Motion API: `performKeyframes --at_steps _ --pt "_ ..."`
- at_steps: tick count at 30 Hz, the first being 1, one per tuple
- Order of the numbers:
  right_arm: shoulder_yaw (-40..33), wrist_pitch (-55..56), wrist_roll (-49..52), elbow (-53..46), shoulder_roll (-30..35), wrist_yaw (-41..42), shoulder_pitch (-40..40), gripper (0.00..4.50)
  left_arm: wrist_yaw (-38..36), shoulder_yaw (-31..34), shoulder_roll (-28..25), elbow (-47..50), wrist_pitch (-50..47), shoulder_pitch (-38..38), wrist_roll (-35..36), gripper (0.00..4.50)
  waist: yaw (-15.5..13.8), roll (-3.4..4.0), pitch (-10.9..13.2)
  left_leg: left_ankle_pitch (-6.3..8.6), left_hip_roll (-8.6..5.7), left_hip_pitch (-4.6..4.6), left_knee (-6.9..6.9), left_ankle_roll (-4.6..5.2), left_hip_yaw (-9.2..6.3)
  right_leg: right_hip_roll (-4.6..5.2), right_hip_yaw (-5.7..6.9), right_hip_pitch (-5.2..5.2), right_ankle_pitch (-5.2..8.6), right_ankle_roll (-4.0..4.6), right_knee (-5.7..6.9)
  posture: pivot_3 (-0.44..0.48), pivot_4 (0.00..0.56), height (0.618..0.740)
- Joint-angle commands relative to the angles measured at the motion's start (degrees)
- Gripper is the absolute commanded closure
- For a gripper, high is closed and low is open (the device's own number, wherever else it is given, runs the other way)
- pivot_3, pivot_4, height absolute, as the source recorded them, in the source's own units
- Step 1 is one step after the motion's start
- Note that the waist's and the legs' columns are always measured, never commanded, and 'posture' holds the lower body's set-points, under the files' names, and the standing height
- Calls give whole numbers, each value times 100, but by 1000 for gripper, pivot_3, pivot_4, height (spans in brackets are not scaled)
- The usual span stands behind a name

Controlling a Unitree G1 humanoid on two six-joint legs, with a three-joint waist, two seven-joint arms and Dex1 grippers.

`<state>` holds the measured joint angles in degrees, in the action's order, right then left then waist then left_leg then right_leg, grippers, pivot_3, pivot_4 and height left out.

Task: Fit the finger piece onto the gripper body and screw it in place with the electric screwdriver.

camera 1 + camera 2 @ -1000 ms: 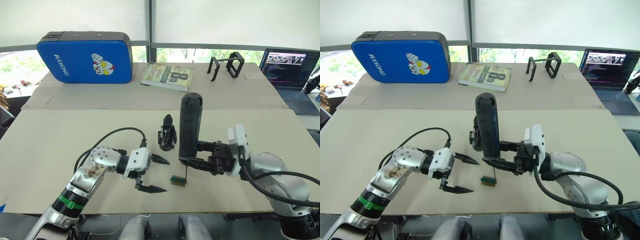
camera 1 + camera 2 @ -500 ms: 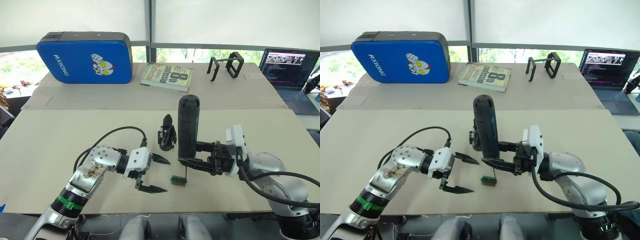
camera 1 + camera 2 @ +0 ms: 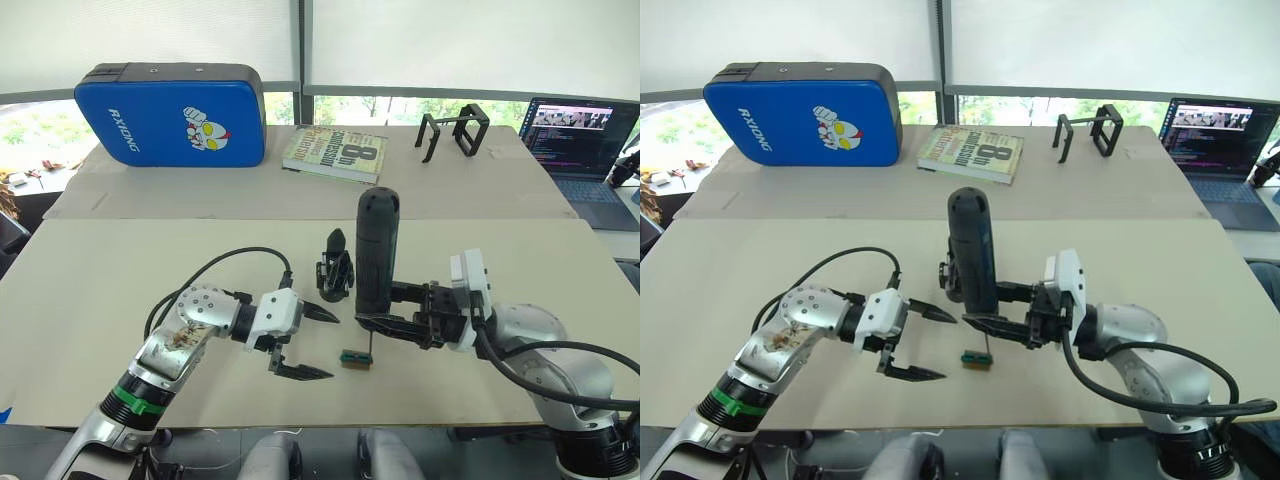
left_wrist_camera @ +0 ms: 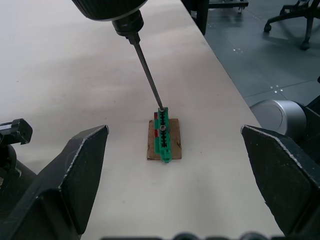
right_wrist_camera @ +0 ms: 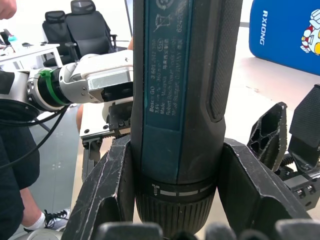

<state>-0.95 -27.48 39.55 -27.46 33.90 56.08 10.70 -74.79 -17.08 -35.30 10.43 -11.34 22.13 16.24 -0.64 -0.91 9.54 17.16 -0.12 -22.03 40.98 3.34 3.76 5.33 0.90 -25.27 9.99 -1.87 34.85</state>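
Now | right gripper (image 5: 175, 220) jaws pinch electric screwdriver (image 3: 375, 255) upright | left gripper (image 3: 305, 342) jaws spread, empty

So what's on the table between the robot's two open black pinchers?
In the left wrist view, a small green block on a brown card sits between the left tool's fingers, with the electric screwdriver's thin bit touching its top.

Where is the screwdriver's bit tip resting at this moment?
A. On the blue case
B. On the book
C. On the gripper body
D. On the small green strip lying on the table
D: the screwdriver, held upright by the right gripper, has its bit tip on the green strip.
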Motion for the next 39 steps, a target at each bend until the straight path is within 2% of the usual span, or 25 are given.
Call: performKeyframes --at_steps 1,6,10,15,25,32,39 --pt "-216 145 188 -254 17 10 40 2589 40 123 -41 212 -1 -32 128 0 0 0 0 0 0 0 0 0 0 0 -1 0 0 0 0 0 150 740" --pt "-288 101 265 -235 10 -41 144 2589 102 106 -22 209 -23 -80 121 0 1 0 0 0 0 0 0 0 0 0 -1 0 0 0 0 0 150 740" --pt "-374 13 467 -320 6 -114 147 2589 306 184 -54 329 -510 -223 272 0 2 0 0 0 0 0 0 0 0 1 -1 0 0 0 0 0 150 740" --pt "-310 79 449 -354 72 36 112 2589 422 426 -69 366 -348 -454 408 0 1 0 0 0 1 0 -1 0 0 1 -1 -1 1 -1 -1 0 150 740" --pt "-446 -491 1078 -413 245 -170 784 2589 755 927 -339 978 -897 -728 778 0 10 0 0 -2 4 3 -3 -4 -2 0 0 -2 0 2 3 0 150 740" --pt "-371 -1071 1582 2 241 -251 1847 2589 921 1136 -481 1001 -1069 -657 839 0 10 0 0 -2 1 1 -1 -4 0 5 -1 -2 -1 1 0 0 150 740" --pt "-125 -1846 2012 790 -276 -599 3378 2589 898 1298 -577 568 -840 -662 740 0 61 0 0 -5 5 1 -4 -8 -1 -2 -1 -9 -2 7 8 0 150 740"
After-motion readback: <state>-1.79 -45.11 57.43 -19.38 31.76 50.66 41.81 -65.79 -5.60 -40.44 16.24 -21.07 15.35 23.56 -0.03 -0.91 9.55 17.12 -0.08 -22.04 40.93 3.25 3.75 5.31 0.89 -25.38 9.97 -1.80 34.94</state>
